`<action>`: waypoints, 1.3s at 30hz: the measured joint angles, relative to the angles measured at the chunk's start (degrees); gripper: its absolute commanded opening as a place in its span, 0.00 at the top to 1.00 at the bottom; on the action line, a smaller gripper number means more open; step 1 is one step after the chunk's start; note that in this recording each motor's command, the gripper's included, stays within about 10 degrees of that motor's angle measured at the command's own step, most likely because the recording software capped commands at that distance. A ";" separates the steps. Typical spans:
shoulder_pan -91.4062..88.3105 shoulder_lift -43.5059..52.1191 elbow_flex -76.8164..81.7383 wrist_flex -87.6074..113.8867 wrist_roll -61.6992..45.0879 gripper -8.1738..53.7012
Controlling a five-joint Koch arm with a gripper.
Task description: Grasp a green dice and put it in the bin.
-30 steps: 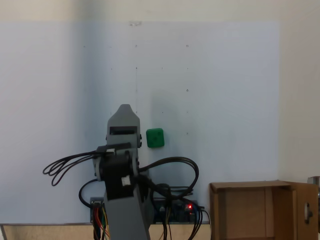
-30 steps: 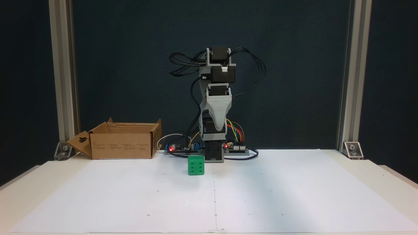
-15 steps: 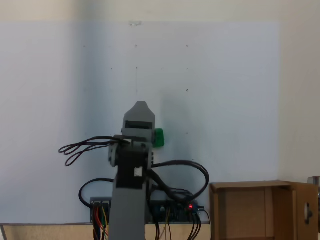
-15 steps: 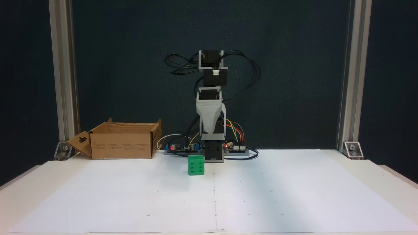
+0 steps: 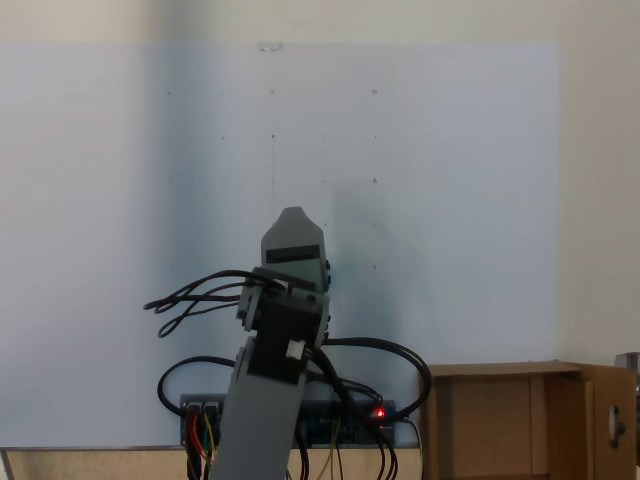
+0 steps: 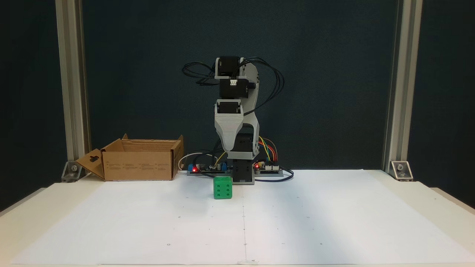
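Note:
The green dice [image 6: 222,188] sits on the white sheet just in front of the arm's base, its face with several pips toward the camera. My gripper [image 6: 229,147] hangs above it, pointing down, roughly a dice-height clear of its top. The grey head tapers to a single visible tip, so the jaws' gap cannot be made out. Seen from above, the gripper [image 5: 293,215] covers the spot where the dice lies, and the dice is hidden there. The bin [image 6: 139,164], a brown cardboard box with upright flaps, stands left of the base; it is also at the lower right from above [image 5: 520,420].
Controller boards with red lights and loose cables [image 6: 207,167] lie beside the arm's base. Aluminium posts [image 6: 72,89] stand at both rear corners of the table. The white sheet [image 6: 315,222] stretches wide in front of and right of the dice.
The arm has swung leftward in the front view, rightward seen from above, bringing the gripper head over the dice. The dice and the bin have not moved.

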 measured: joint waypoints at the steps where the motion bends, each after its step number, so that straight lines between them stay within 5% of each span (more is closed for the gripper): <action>1: 0.18 0.00 0.00 0.44 -1.49 0.15; 22: 19.25 -3.08 0.00 2.20 -10.02 0.14; 39: 15.64 1.76 5.19 2.20 -10.99 0.14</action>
